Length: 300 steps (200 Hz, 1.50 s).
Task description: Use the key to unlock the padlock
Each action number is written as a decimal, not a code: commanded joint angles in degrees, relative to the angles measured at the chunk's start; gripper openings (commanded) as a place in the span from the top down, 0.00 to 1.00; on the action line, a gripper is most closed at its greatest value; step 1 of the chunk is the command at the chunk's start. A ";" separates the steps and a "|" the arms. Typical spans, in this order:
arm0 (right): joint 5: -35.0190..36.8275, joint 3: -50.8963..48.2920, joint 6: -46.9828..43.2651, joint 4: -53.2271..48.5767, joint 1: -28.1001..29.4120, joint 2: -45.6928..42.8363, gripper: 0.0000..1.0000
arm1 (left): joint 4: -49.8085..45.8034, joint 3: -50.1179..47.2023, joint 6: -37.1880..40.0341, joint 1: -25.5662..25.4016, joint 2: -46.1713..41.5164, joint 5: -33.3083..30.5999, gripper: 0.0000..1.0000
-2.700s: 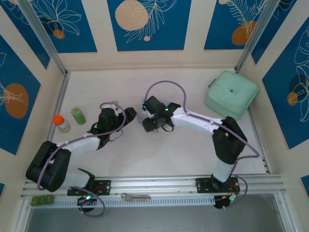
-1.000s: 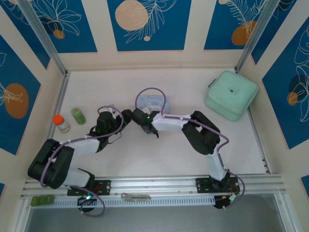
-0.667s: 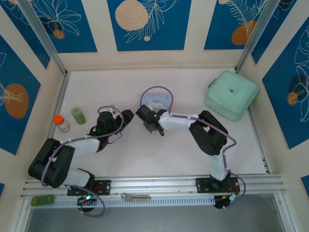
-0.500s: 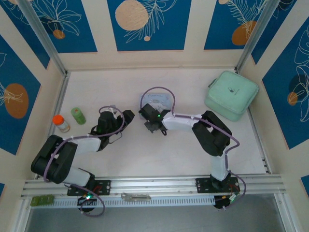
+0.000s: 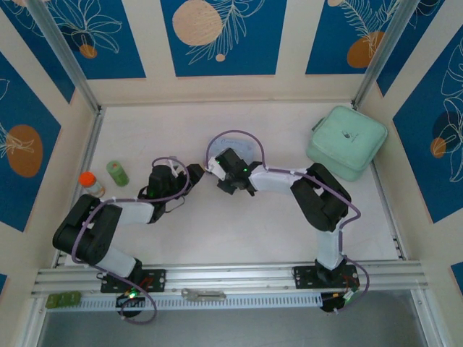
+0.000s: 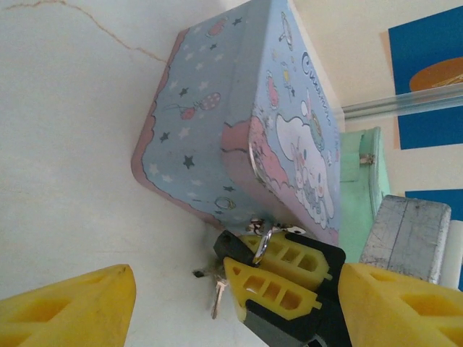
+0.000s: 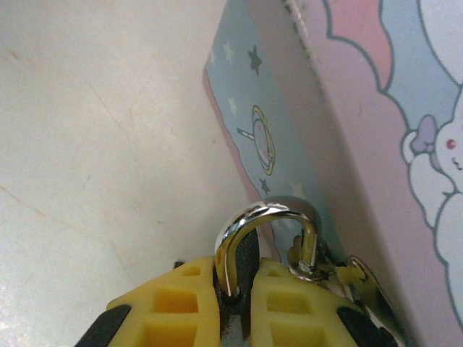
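Padlock with a small black body and a thin silver metal shackle point(image 7: 228, 253) is pinched between the yellow ribbed fingers of the right gripper point(image 7: 242, 275). These are pressed together on its body, right against the side wall of the pale-blue rectangular cartoon tin point(image 7: 376, 130). The arch of the shackle is seen standing up out of the grip. Whether its far leg is seated in the body cannot be told, so the lock is judged to be not yet opened.

The little bunch of thin silvery-grey metal keys point(image 6: 217, 298) is seen dangling on its ring just beside the padlock, close under the tin's near corner, over the white table point(image 6: 72, 108). No key is seen in a keyhole, and the keyhole itself is hidden.

The left gripper point(image 5: 190, 173) is held near the tin's left side, just beside the right gripper. Its yellow fingers point(image 6: 76, 311) are spread wide and nothing is gripped by them.

Securing of the padlock appears to be done, and the rest of the task is judged to be left. One key has to be taken by the free gripper, lined up with the keyhole, pushed in and turned, and the shackle has to be released.
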 commanded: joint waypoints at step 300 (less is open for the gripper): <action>-19.71 -5.38 35.01 -9.40 -9.77 -22.88 1.00 | -25.85 5.53 15.16 1.41 -16.17 -9.83 0.06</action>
